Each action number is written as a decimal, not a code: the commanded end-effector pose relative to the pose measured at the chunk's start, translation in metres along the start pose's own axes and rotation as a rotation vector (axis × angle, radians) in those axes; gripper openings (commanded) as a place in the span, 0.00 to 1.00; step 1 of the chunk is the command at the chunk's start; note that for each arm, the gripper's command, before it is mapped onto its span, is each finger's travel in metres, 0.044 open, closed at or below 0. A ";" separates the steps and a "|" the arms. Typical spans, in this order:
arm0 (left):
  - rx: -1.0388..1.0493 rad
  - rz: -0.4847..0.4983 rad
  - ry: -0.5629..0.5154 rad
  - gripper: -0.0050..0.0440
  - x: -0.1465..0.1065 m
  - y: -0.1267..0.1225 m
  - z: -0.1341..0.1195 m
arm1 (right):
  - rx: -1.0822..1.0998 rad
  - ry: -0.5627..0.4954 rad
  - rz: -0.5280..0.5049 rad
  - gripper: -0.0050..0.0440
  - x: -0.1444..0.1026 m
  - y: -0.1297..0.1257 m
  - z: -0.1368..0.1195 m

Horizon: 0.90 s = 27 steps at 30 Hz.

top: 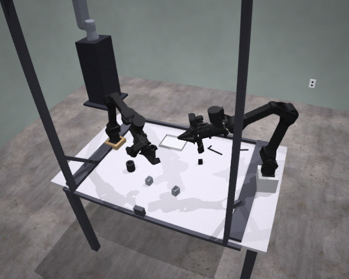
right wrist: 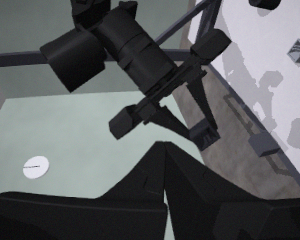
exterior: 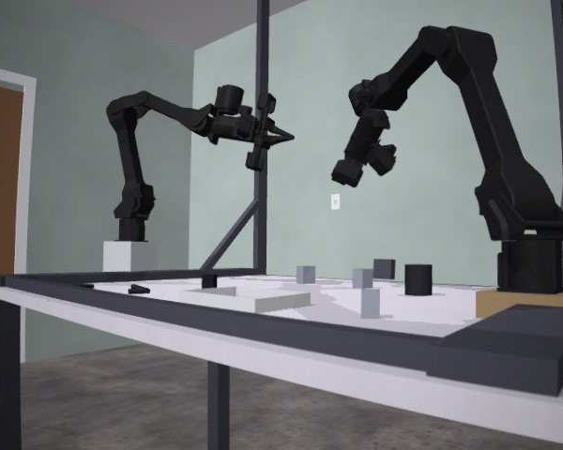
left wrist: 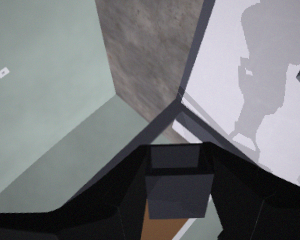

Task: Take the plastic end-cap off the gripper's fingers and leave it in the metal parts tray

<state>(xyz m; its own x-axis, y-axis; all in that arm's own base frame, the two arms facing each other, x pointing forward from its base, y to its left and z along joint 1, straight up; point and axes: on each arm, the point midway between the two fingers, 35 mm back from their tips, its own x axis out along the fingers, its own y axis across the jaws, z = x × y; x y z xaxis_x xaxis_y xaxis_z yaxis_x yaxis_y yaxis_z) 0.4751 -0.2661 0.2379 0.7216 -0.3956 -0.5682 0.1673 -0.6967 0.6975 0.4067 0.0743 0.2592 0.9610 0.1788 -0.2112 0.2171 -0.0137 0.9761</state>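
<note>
Holding dark-grey square hollow plastic end-cap (left wrist: pixel 179 196) (right wrist: pixel 205 135) in left fingers (top: pixel 148 156); right fingers (top: pixel 186 135) (exterior: pixel 282 133) clenched, seemingly bare.

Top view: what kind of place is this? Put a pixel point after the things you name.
Probably a robotics lab or test cell: two black arms (top: pixel 278 132) (exterior: pixel 490 106) mounted on a framed white table (top: pixel 198 192) (exterior: pixel 447 307), small blocks (top: pixel 175 190) (exterior: pixel 361 278), plain green walls.
</note>
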 end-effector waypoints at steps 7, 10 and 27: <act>0.005 0.027 0.012 0.10 -0.010 0.010 -0.005 | -0.312 -0.046 0.059 0.10 -0.025 0.016 0.014; 0.005 0.027 0.012 0.10 -0.010 0.010 -0.005 | -0.423 -0.067 0.074 0.10 -0.034 0.021 0.019; 0.005 0.027 0.012 0.10 -0.010 0.010 -0.005 | -0.984 -0.192 0.110 0.10 -0.074 0.036 0.039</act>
<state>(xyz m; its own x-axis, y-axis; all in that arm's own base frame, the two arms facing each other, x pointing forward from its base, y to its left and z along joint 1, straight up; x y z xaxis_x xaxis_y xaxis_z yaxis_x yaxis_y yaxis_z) 0.4751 -0.2661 0.2379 0.7216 -0.3956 -0.5682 0.1673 -0.6967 0.6975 0.3598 0.0299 0.2987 0.9938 0.0837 -0.0726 -0.0128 0.7378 0.6749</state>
